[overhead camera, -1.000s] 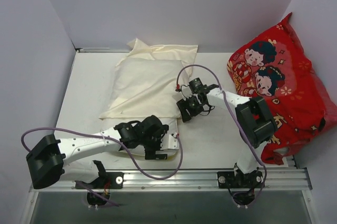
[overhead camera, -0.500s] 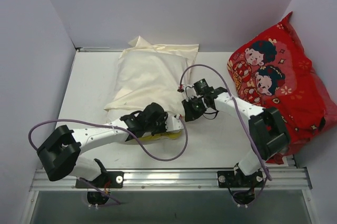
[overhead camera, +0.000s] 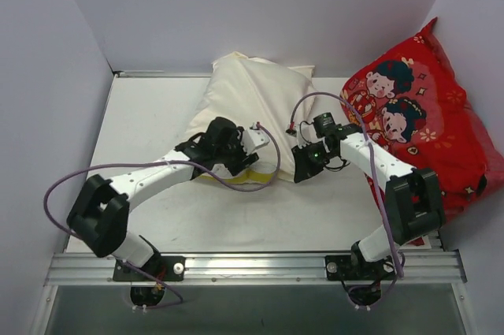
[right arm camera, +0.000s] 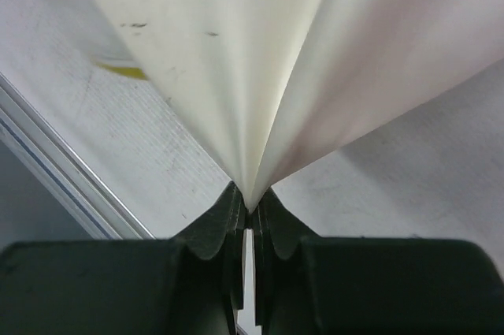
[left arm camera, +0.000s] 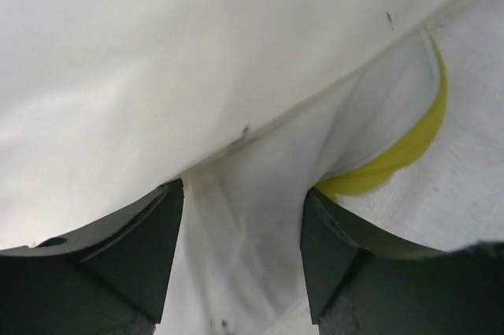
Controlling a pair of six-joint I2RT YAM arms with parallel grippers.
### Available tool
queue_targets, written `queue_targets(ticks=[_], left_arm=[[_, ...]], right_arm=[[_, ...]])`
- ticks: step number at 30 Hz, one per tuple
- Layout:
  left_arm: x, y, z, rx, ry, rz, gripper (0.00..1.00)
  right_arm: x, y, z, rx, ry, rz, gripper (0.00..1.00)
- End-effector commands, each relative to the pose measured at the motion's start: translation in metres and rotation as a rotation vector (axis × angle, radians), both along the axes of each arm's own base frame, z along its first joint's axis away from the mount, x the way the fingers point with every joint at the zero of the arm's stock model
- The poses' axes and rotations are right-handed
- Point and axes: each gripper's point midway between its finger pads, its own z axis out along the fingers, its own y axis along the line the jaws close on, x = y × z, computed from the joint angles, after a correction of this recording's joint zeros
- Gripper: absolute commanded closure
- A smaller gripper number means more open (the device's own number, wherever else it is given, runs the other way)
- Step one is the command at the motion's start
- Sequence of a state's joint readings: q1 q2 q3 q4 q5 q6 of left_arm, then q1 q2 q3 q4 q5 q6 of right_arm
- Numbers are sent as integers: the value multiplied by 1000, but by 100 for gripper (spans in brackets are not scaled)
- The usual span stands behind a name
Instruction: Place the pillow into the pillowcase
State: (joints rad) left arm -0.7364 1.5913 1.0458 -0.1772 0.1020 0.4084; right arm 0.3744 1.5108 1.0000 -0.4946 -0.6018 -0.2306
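The cream pillowcase point(overhead camera: 260, 106) lies bulging at the back middle of the table. The white pillow is mostly inside it; only its near edge with yellow piping point(overhead camera: 236, 180) sticks out. My left gripper point(overhead camera: 236, 155) is at that near edge, its jaws open around a thick fold of the pillow point(left arm camera: 252, 217), with the piping point(left arm camera: 394, 165) beside the right finger point(left arm camera: 346, 256) and the pillowcase point(left arm camera: 197, 51) above. My right gripper point(overhead camera: 303, 163) is shut on the pillowcase's right near edge, pinching the taut fabric point(right arm camera: 260, 59) between its fingertips point(right arm camera: 250, 210).
A red cushion printed with cartoon children point(overhead camera: 425, 122) leans against the right wall. White walls close in the left, back and right sides. A metal rail point(overhead camera: 252, 266) runs along the table's near edge. Purple cables loop from both arms.
The left gripper has moved away from its base, and the right one slightly to the right. The pillow has gone deeper into the pillowcase, which now bulges and sits further right and back.
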Motion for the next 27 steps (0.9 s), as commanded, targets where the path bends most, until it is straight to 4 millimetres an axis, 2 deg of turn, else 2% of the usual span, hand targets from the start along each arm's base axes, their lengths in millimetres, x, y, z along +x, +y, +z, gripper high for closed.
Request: queue_targets(ticks=[1,2,3,4,5,6,8,9,11,12,16,19,25,27], left_arm=[[-20,27,76,-160,-15,6,32],[-14,56,76,-157,4,73,32],[-14,67,84,-172,-6,86,32],[-14,87,95,-176,-27,123,32],[-4,115,91,-147,-42,175,32],[-2,130,89,-132,-50,187,32],[0,160,76,-73,-61,200,31],[4,187,62,-52,-40,253,30],[6,204,39,-13,-1,236,30],[7,217,21,8,43,259,30],[10,218,-4,27,68,200,31],[18,210,-11,16,27,166,28],[39,188,-4,-4,-36,151,28],[40,181,-1,-4,-64,149,28]], right_arm=[[-6,-12,4,5,144,-56,100],[0,-19,4,5,147,-88,100],[2,-22,4,1,153,-102,100],[4,-25,6,2,155,-117,100],[7,-31,6,0,152,-129,100],[6,-35,7,-5,153,-136,100],[6,-44,6,-26,155,-150,100],[6,-47,5,-33,150,-144,100],[5,-56,3,-60,151,-152,100],[5,-59,0,-78,151,-146,100],[5,-68,-11,-138,187,-145,100],[9,-61,-16,-147,217,-124,100],[13,-37,-26,-146,249,-51,100],[13,-35,-29,-146,259,-48,100]])
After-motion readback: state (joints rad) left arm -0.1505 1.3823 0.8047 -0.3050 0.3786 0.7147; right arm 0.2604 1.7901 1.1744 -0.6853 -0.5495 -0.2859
